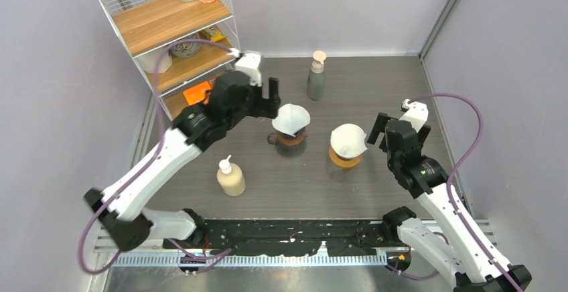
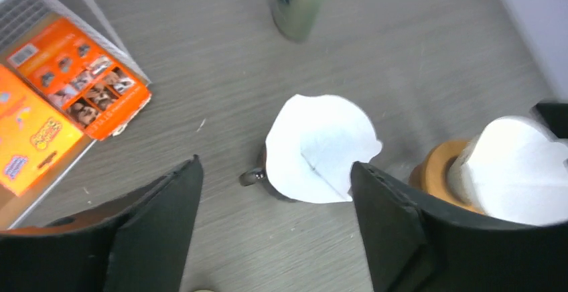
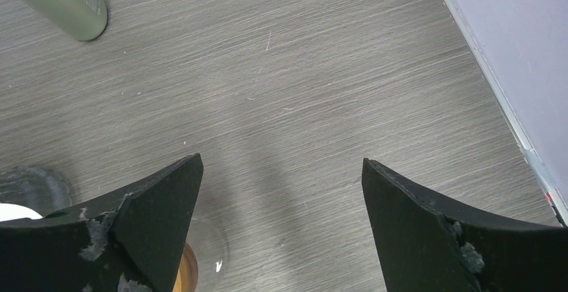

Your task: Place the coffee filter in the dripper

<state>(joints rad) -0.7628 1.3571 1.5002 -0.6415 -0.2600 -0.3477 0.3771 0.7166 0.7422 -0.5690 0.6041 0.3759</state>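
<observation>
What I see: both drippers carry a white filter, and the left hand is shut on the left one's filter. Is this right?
Not quite. The left hand is open and holds nothing, as the left wrist view shows; the filter sits free in its dripper. The rest is right.

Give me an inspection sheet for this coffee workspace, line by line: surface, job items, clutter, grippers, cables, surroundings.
Surface: grey wood-grain table, a few small specks.
Job's things: white filter sits in the dark dripper; second filter sits in the orange-collared dripper.
Clutter: green bottle, beige pump bottle.
Grippers: left gripper open, holding nothing, near the white filter; right gripper open, empty.
Cables: purple cables loop off both arms, away from the drippers.
Surroundings: wire shelf rack far left, orange boxes on its bottom shelf.
</observation>
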